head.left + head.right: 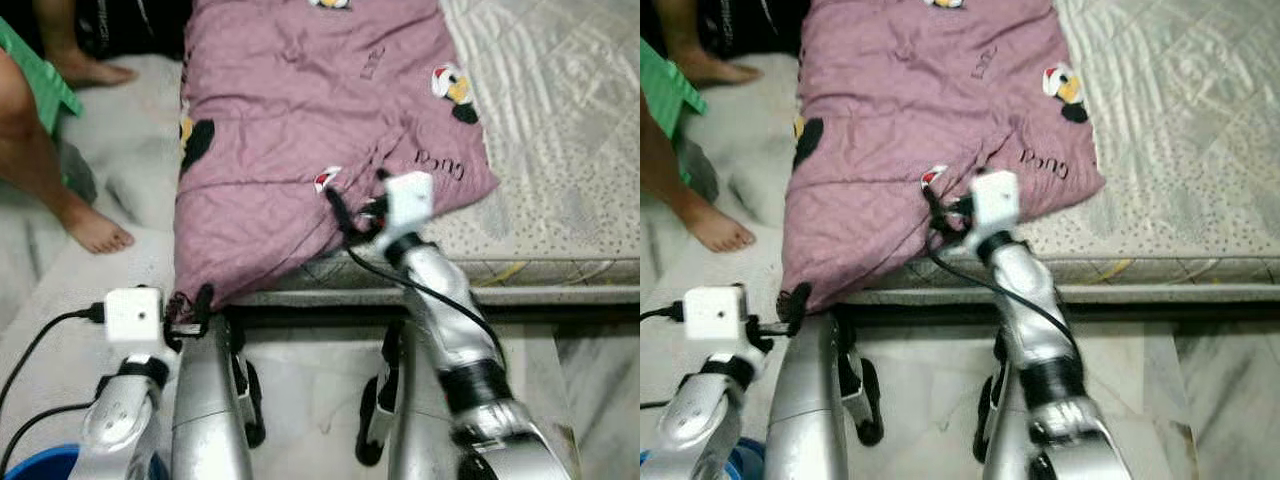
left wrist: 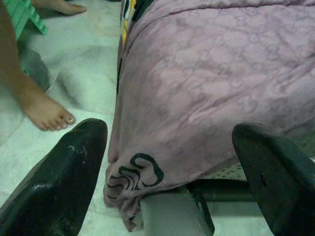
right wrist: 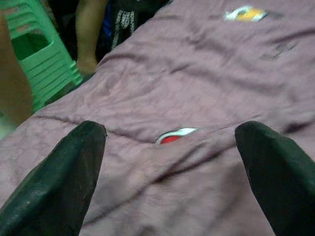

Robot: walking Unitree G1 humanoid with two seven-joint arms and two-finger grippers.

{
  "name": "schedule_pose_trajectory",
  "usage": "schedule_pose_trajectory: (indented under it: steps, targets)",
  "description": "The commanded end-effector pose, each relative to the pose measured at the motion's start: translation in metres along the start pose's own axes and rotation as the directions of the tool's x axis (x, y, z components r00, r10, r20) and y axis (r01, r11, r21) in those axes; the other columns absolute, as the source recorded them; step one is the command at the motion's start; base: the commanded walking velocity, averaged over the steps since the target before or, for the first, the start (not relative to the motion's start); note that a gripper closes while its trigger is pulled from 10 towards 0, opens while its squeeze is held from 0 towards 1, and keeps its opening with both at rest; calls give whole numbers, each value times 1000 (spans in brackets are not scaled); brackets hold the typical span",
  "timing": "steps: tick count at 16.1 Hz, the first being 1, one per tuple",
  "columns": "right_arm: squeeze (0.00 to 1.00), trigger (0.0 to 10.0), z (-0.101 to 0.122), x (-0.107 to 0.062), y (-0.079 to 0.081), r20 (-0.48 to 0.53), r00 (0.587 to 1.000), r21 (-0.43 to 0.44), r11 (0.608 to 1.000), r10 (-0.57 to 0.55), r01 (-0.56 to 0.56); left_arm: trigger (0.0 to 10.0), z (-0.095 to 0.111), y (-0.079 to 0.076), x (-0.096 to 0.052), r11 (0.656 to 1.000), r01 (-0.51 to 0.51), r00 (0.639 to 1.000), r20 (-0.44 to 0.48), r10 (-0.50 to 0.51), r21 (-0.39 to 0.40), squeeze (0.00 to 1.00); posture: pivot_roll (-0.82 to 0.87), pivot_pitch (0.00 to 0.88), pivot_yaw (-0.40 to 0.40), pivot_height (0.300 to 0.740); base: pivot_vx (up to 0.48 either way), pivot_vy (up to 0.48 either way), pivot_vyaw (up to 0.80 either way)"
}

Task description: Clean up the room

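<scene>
showing green stool point(image 3: 37, 59) beside quilt point(image 3: 197, 98)

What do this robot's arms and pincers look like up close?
Both arms are shiny silver metal tubes with black joints. Each wrist carries a white camera box with black cables looping back. The left gripper and right gripper each have two long, tapering black fingers, slightly scuffed.

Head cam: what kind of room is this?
Most likely a bedroom: a low mattress on a marble-like floor, with a mauve quilt spread over it. A person's bare foot stands beside it.
</scene>
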State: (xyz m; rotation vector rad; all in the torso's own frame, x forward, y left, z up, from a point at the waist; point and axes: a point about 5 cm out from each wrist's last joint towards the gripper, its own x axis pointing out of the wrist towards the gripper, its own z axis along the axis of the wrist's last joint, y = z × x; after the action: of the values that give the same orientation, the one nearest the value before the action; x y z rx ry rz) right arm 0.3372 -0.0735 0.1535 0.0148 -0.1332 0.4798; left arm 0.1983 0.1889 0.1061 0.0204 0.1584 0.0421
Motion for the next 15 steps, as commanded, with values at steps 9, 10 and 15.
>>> schedule_pose_trajectory:
  steps: [9,10,15]
  targets:
    - [0,10000,-49,19,9,-335,930,-26,988,-150,150,10000,4,2,-15,1000,-6,999,-45,7,26,0,179,433,-27,553,0,0,0]
    - [0,10000,-56,12,-5,-366,902,-26,971,-229,236,10000,4,2,-14,1000,-4,999,-47,5,26,0,177,432,-27,553,0,0,0]
    - [0,10000,-65,-60,-77,-359,758,-117,832,-544,542,10000,4,0,-9,1000,2,999,-49,-1,22,0,141,410,-31,553,0,0,0]
